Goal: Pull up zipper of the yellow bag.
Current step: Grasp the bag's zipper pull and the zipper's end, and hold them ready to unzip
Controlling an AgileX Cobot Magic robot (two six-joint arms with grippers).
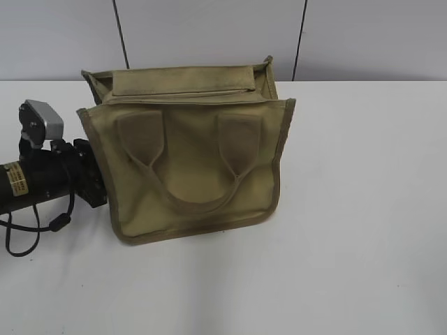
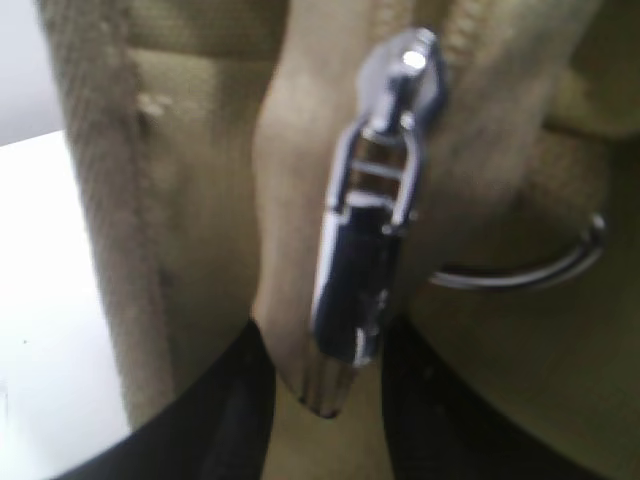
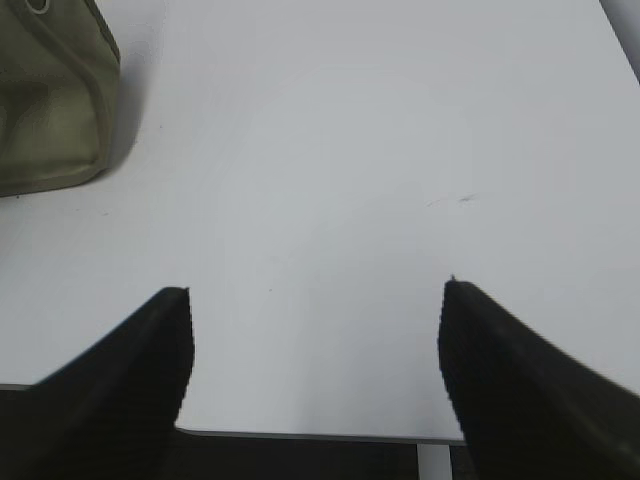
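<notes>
Bag: we see the boxy khaki canvas tote (image 1: 192,150) standing on the white table (image 1: 363,209).
Zipper: its silver metal slider and pull tab (image 2: 375,200) hang at the tote's side.
Left gripper (image 2: 325,405): pinching the khaki tape end below the tab.
Right gripper (image 3: 315,360): spread wide over bare table, well apart from the tote.

white table (image 1: 363,209), yellow bag (image 1: 195,174) resting on it

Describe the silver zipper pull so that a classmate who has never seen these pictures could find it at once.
Start at the boxy khaki canvas bag standing on the white table. In the left wrist view, a khaki zipper tape runs down the fabric. The silver metal zipper pull hangs there, between the two black fingers, unlike the thin bare wire ring beside it.
</notes>
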